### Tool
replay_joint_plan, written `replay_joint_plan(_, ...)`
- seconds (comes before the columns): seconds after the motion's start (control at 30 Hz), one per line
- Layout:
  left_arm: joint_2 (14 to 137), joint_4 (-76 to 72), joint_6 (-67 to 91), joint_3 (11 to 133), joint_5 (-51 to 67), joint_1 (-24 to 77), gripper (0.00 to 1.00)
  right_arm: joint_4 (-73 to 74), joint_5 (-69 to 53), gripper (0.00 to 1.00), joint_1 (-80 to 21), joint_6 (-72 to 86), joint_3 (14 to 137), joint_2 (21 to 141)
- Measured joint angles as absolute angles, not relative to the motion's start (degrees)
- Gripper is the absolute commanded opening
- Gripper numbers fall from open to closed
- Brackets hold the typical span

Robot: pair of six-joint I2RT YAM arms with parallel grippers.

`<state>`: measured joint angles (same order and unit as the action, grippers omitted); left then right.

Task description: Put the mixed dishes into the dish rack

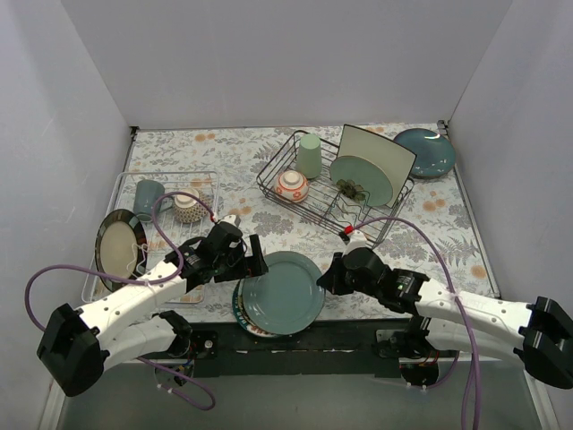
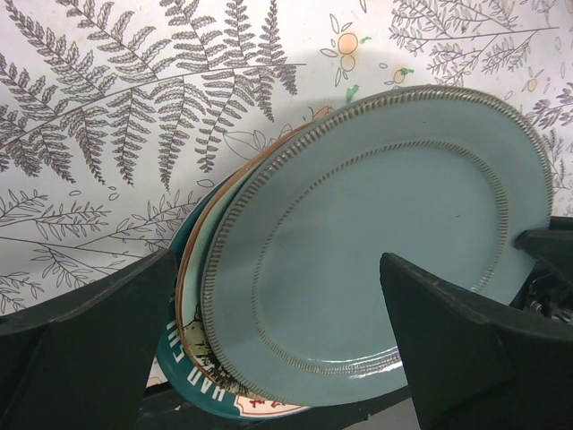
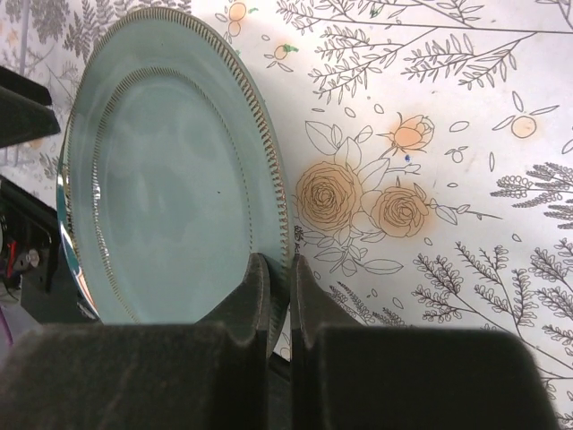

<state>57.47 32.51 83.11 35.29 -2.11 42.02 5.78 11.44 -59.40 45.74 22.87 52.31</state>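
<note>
A tablecloth (image 1: pixel 233 148) printed with ferns and flowers covers the table inside a white-walled enclosure. At the back, just right of centre, stands the black wire dish rack (image 1: pixel 327 202). It holds a pale green cup (image 1: pixel 310 154) at its far left corner and a small red-orange patterned bowl (image 1: pixel 292 185) just in front of the cup. A large white square plate (image 1: pixel 380 152) stands upright at the right, with a round light green plate (image 1: pixel 362 179) leaning against it. A dark teal plate (image 1: pixel 425 152) lies just right of the rack. On the left, a pale wire tray (image 1: pixel 201 179) carries a grey-blue mug (image 1: pixel 149 198), a patterned cup (image 1: pixel 187 206) and a dark-rimmed cream plate (image 1: pixel 119 248). At the near centre, a blue-green plate with a beaded rim (image 1: pixel 285 291) (image 2: pixel 376 260) (image 3: pixel 170 188) tops a stack of plates (image 1: pixel 243 313) (image 2: pixel 192 358), tilted up off those beneath. The right gripper (image 1: pixel 327 278) (image 3: pixel 279 269) pinches this plate's right rim between closed fingers. The left gripper (image 1: pixel 255 260) (image 2: pixel 276 264) sits at the plate's left rim with its fingers spread wide, gripping nothing.
</note>
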Motion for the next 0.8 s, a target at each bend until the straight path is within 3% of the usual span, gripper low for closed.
replay_joint_plan(0.4, 61.63, 32.03, 81.87, 35.29, 1.98, 42.04, 0.72, 9.39, 15.05, 0.01, -59.44, 48.9, 22.59, 48.31)
replay_joint_plan(0.8, 60.47, 30.33, 80.77, 35.11, 5.45, 42.13, 0.71, 13.76, 18.11, 0.01, -59.42, 49.34, 23.18, 44.18)
